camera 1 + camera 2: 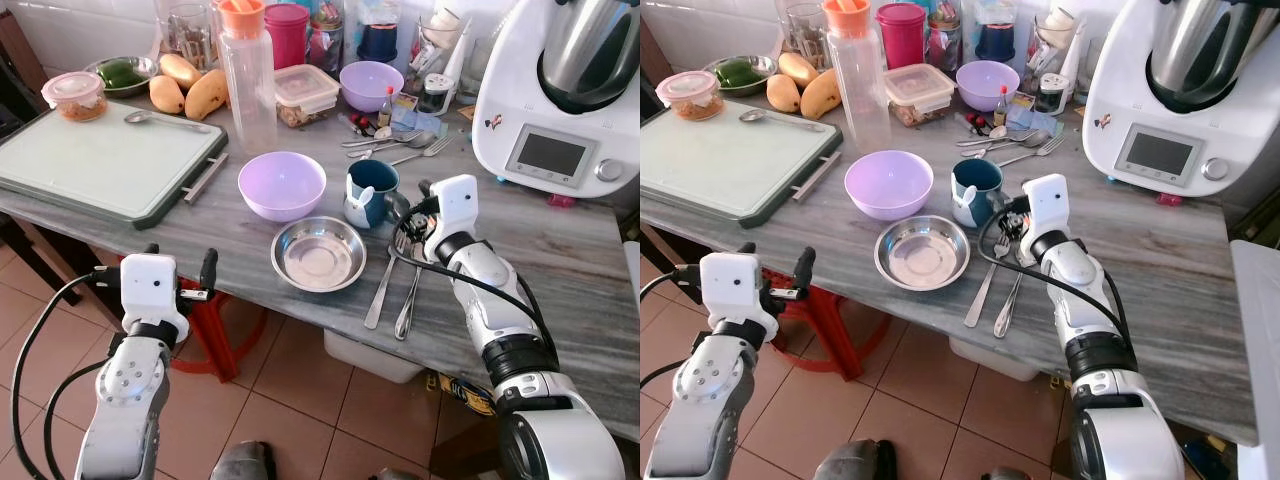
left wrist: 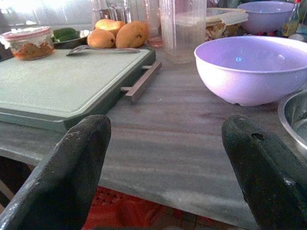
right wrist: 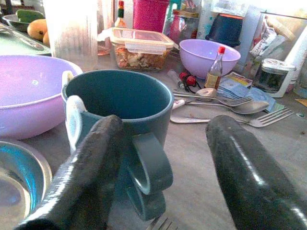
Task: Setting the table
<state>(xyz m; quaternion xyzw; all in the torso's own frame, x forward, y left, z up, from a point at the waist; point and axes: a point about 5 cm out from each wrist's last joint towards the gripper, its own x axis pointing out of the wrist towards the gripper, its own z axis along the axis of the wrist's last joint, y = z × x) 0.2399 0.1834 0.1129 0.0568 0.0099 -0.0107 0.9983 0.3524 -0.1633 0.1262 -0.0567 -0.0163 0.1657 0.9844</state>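
Right claw [image 3: 163, 167] fingers apart, straddling handle of teal mug [image 1: 372, 192]; steel bowl [image 1: 318, 253] beside mug; left claw [image 2: 165, 167] apart, at surface [image 1: 560, 260] edge

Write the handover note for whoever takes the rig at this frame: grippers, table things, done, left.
Left gripper: open, holding nothing, off the grey stone table's near edge.
Right gripper: open, fingers on either side of the dark teal ceramic mug's handle, not closed.
Laid near the edge: large lilac plastic bowl, shallow steel dish, mug, two pieces of steel cutlery beside the dish.
Left: probably grip the mug and place it; more cutlery lies further back.
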